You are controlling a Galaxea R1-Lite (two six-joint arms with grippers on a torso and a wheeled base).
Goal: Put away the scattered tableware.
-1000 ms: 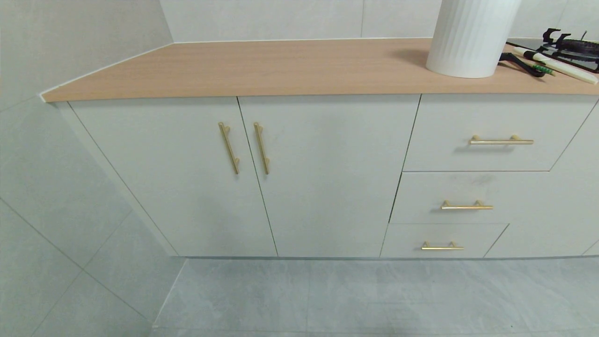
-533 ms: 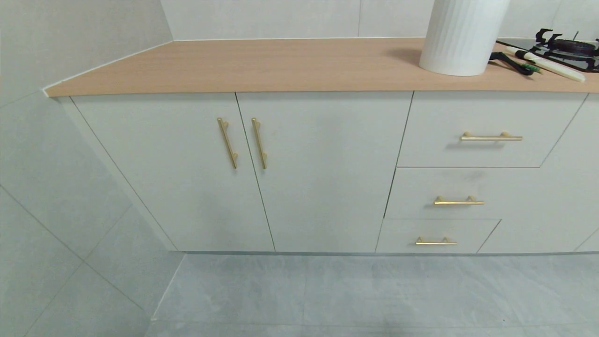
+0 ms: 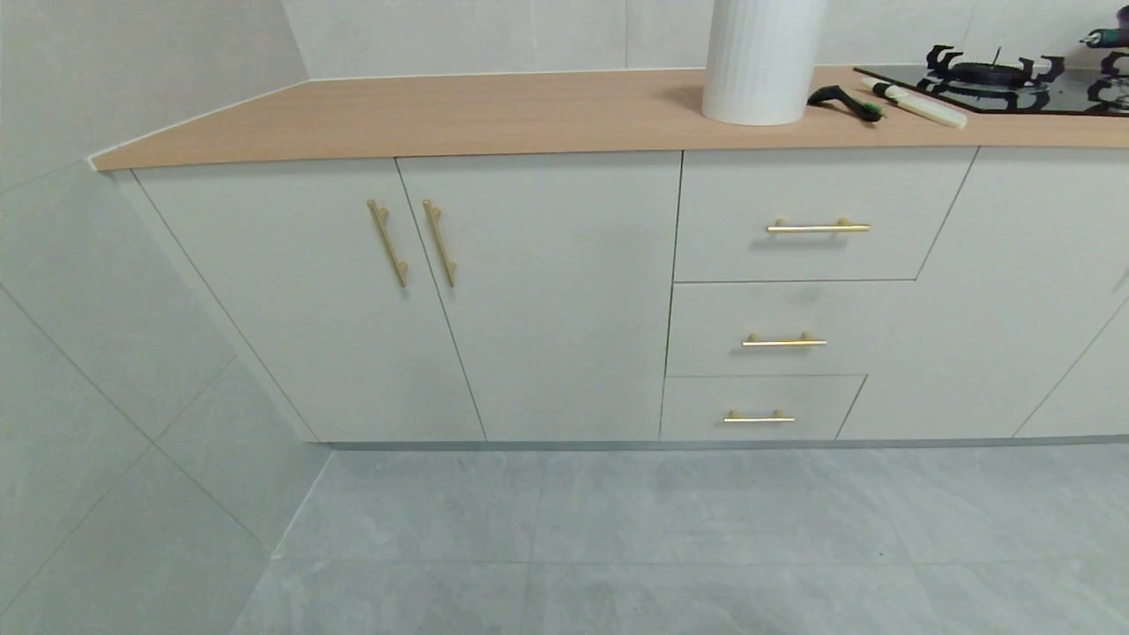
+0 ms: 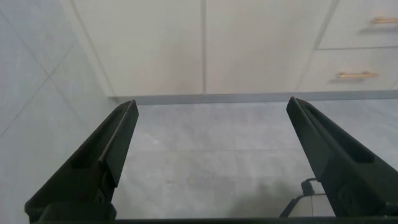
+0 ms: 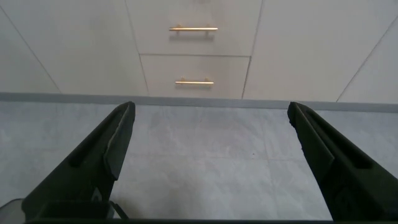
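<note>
Left end effector, right end effector spread, empty

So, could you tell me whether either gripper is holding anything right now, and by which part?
Nothing is held. The left gripper and the right gripper are both open, with just the floor between their jaws.

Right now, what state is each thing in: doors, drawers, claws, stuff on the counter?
Left cabinet door: shut.
Right cabinet door: shut.
Three drawers: all shut.
White ribbed container: upright on countertop.
Black-handled utensil: lying flat beside it.
Left gripper: open, empty.
Right gripper: open, empty.
</note>
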